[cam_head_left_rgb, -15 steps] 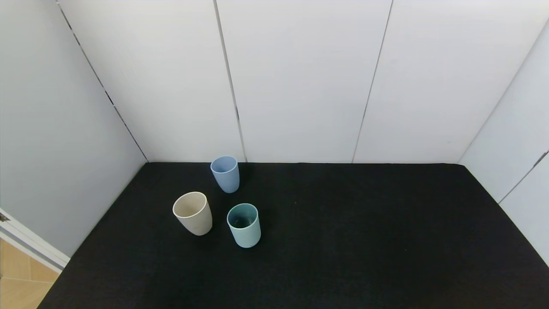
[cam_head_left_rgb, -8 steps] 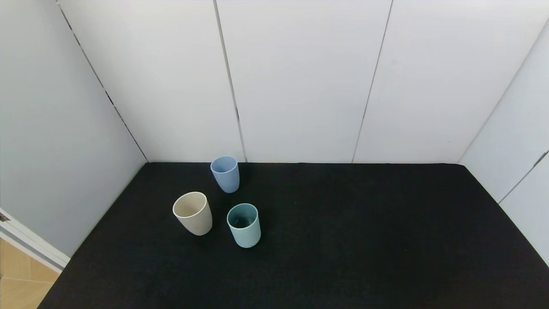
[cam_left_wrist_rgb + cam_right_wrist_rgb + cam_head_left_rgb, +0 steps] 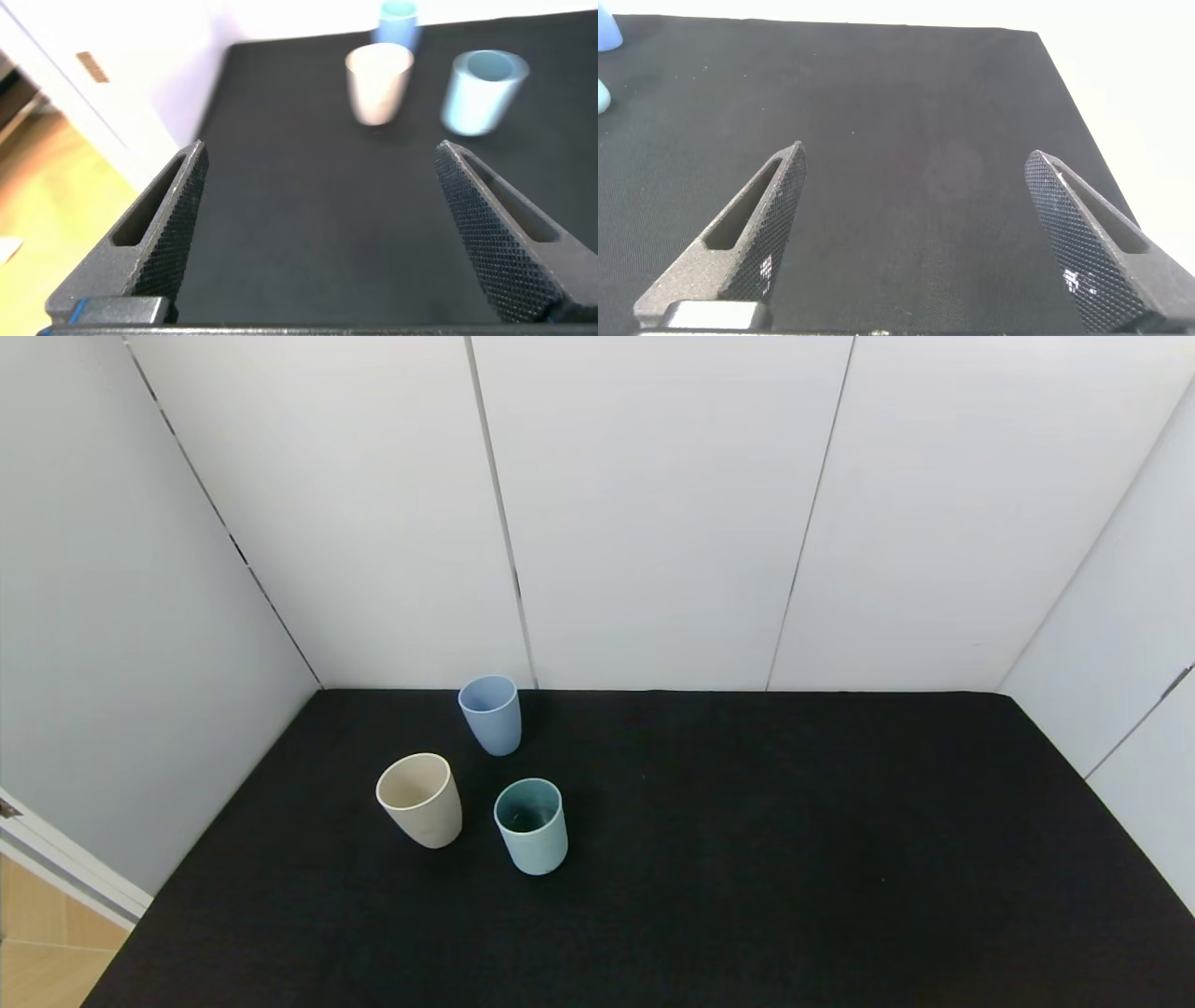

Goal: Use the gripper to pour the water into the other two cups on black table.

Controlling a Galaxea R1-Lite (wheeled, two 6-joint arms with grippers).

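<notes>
Three tumblers stand upright at the left of the black table (image 3: 747, 859): a periwinkle blue cup (image 3: 491, 714) at the back by the wall, a teal cup (image 3: 531, 826) with a dark inside in front of it, and a beige cup (image 3: 421, 799) to their left. No arm shows in the head view. My left gripper (image 3: 318, 187) is open and empty over the table's near left part, well short of the beige cup (image 3: 378, 82), the teal cup (image 3: 481, 91) and the blue cup (image 3: 397, 21). My right gripper (image 3: 915, 196) is open and empty over bare table.
White wall panels (image 3: 653, 513) close the table at the back and on both sides. A wooden floor (image 3: 47, 943) shows past the table's left edge. The table's right edge (image 3: 1083, 121) lies beyond the right gripper.
</notes>
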